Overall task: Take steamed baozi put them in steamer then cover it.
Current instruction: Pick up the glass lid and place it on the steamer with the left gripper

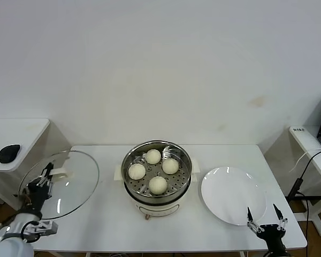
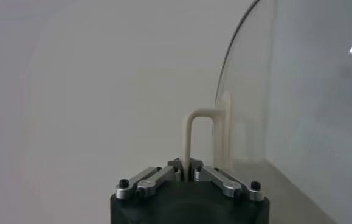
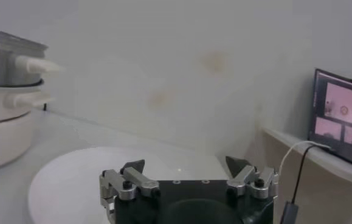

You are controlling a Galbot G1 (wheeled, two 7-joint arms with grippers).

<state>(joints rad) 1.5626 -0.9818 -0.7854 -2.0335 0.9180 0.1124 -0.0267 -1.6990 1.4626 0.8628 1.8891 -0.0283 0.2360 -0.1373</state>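
Observation:
The steamer (image 1: 129, 162), a shiny steel pot on a cream base, stands mid-table with several cream-white baozi (image 1: 153, 156) on its perforated tray. The cover (image 1: 69, 184), a clear glass lid, hangs tilted over the table's left edge. My left gripper (image 1: 44, 177) is shut on its cream bar handle (image 1: 59, 174). In the left wrist view the jaws of the left gripper (image 2: 186, 166) pinch the handle (image 2: 191, 131), and the glass (image 2: 297, 91) stands upright beside it. My right gripper (image 1: 267, 217) is open and empty at the near rim of the white plate (image 1: 224, 187). The right wrist view shows the right gripper (image 3: 186, 164) over the plate (image 3: 72, 173), with the steamer (image 3: 5, 58) off to the side.
The white table (image 1: 107, 225) carries the steamer and the plate. A low side table at the left holds a black mouse (image 1: 9, 153). A desk at the right has a lit screen (image 3: 341, 115) and a white cable (image 1: 310, 158).

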